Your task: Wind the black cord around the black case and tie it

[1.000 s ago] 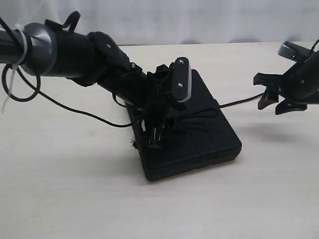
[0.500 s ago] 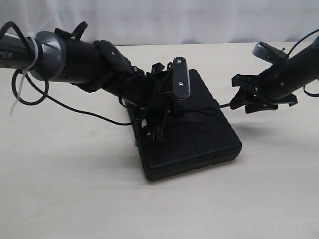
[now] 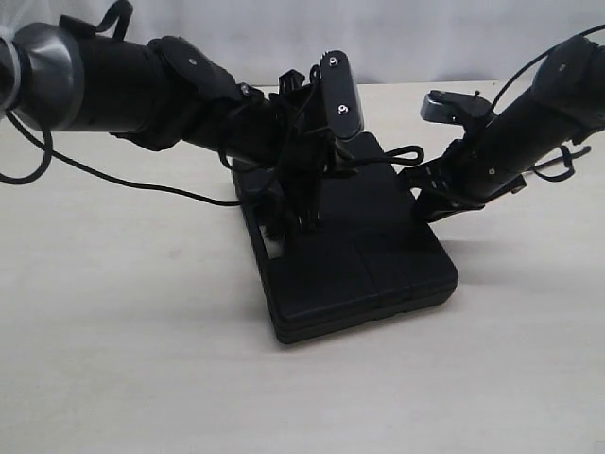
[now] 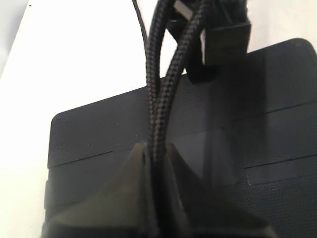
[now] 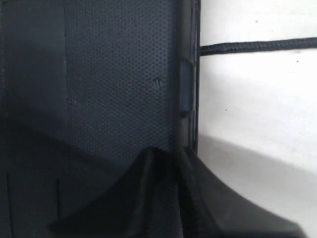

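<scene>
**Right arm brought in to the case's edge; cord pinched by the left**

Since a second ago, the right arm has been swung in from the right side of the exterior view to the right-hand edge of the case, and the left arm has been raised a little towards the far end.

The black cord (image 4: pixel 158 99) is seen as two braided strands, side by side, rising from the jaws of the left gripper (image 4: pixel 154 148), which is closed on them above the lid. A further length is seen on the table (image 3: pixel 142 359) just off the case's side edge, running away from it. The black case (image 3: pixel 359 255) lies flat mid-table, its long axis running from near to far in the exterior view.

The right gripper (image 5: pixel 171 153) is held over that same side edge, so it is judged the nearer arm to the loose length. Its jaws are drawn close together; whether anything is held between them cannot be told.

No brand, label or writing can be read on the case or the arms.
</scene>
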Available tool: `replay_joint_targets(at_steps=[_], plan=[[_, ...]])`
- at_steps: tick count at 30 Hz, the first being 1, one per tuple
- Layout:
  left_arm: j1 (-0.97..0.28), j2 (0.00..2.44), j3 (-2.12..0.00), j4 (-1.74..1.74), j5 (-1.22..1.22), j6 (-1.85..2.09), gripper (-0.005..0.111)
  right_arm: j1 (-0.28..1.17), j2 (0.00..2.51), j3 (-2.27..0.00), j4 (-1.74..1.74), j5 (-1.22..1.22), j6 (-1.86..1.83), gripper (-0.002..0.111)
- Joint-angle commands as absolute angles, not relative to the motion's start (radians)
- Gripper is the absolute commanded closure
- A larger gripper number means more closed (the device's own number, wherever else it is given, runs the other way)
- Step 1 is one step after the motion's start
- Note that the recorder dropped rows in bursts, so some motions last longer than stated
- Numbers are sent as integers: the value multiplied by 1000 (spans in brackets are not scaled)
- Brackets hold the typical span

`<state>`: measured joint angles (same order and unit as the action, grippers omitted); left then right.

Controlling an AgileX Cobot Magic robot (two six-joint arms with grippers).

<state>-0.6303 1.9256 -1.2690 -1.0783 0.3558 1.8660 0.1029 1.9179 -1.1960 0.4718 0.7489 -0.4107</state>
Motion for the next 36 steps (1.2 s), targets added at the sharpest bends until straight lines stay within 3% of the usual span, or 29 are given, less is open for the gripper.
replay_joint_targets(at_steps=[1, 15, 24, 36], plan=[[-646, 1925, -1285, -1096, 368, 1886, 107, 105, 1922, -1191, 253, 678, -225, 94], [-664, 1971, -1329, -1170, 416, 1899, 105, 106, 1922, -1191, 164, 680, -100, 94], [-664, 1990, -1329, -1163, 387, 1905, 51, 102, 1922, -1191, 152, 690, -100, 94], [-664, 1859, -1329, -1116, 442, 1846, 48, 12, 1910, -1220, -33, 755, 88, 94]])
